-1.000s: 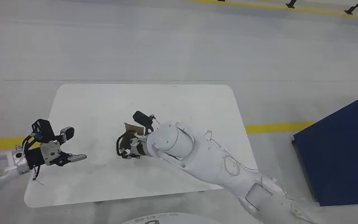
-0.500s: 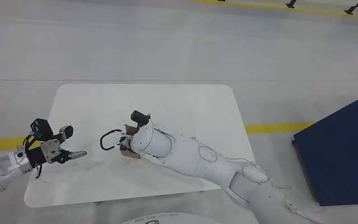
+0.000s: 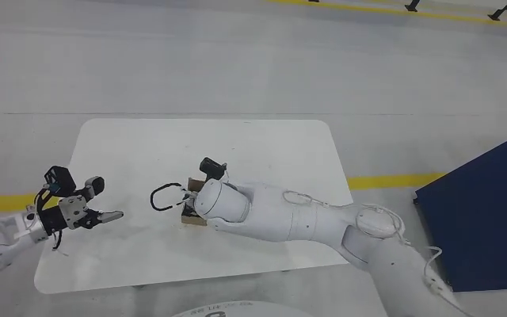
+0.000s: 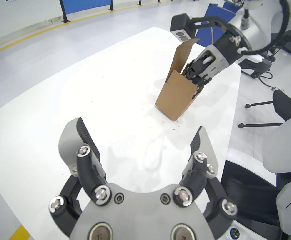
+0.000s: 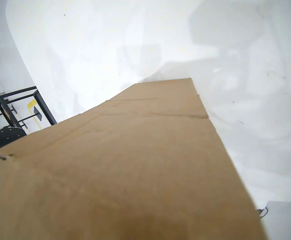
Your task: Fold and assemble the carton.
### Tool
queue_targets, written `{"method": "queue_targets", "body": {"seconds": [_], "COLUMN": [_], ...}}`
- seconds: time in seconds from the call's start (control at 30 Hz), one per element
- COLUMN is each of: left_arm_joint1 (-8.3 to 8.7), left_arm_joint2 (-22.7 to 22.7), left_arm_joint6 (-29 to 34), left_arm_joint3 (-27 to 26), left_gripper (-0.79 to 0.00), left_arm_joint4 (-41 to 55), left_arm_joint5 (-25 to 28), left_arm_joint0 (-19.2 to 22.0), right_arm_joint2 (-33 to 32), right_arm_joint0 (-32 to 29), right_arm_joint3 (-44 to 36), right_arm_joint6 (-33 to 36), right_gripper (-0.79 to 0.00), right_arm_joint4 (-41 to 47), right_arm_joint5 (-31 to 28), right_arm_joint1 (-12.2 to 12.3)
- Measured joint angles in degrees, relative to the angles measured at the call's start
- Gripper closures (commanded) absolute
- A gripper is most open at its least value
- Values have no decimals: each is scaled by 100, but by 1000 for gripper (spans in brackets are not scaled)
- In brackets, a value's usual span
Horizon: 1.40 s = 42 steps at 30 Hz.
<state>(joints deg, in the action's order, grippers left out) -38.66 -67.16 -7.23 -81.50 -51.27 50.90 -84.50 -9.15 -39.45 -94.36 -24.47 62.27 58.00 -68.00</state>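
The carton (image 4: 176, 100) stands on end mid-way along the bench (image 4: 91, 91), long axis vertical and one flap raised, its rim pinched in the right jaws, while the left jaws, spread wide, face it from well apart.

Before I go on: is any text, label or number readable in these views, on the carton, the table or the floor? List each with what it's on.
No text can be read.
Carton: plain brown faces, no print or label seen.
Table: dark specks only, no marking.
Yellow floor line: bare stripe, no lettering.
White wall beyond the table: small marks at its upper edge, too small to read.
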Motion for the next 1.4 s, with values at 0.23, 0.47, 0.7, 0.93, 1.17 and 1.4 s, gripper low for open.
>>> {"method": "queue_targets", "body": {"seconds": [0.23, 0.47, 0.7, 0.93, 1.17, 1.4], "left_arm_joint1": [-51, -52, -51, -52, -52, -52], "left_arm_joint2": [-24, -23, -23, -23, -23, -23], "left_arm_joint6": [-2, 0, 0, 0, 0, 0], "left_arm_joint3": [60, 60, 60, 60, 60, 60], "left_gripper": [-785, -785, -785, -785, -785, -785], "left_arm_joint4": [9, 11, 10, 10, 10, 10], "left_arm_joint5": [1, -1, -1, -1, -1, -1], "left_arm_joint0": [11, 11, 11, 11, 11, 11], "right_arm_joint2": [-59, -59, -59, -59, -59, -59], "right_arm_joint0": [142, 141, 133, 173, 89, 2], "right_arm_joint3": [-536, -535, -176, 169, 627, 784], "right_arm_joint6": [-921, -875, -696, -553, -844, -1607], "right_gripper": [0, 0, 0, 0, 0, 0], "right_arm_joint4": [1053, 968, 1001, 1256, 1500, 1877], "right_arm_joint5": [0, 0, 0, 0, 0, 0], "right_arm_joint1": [164, 163, 88, -26, -233, -498]}}
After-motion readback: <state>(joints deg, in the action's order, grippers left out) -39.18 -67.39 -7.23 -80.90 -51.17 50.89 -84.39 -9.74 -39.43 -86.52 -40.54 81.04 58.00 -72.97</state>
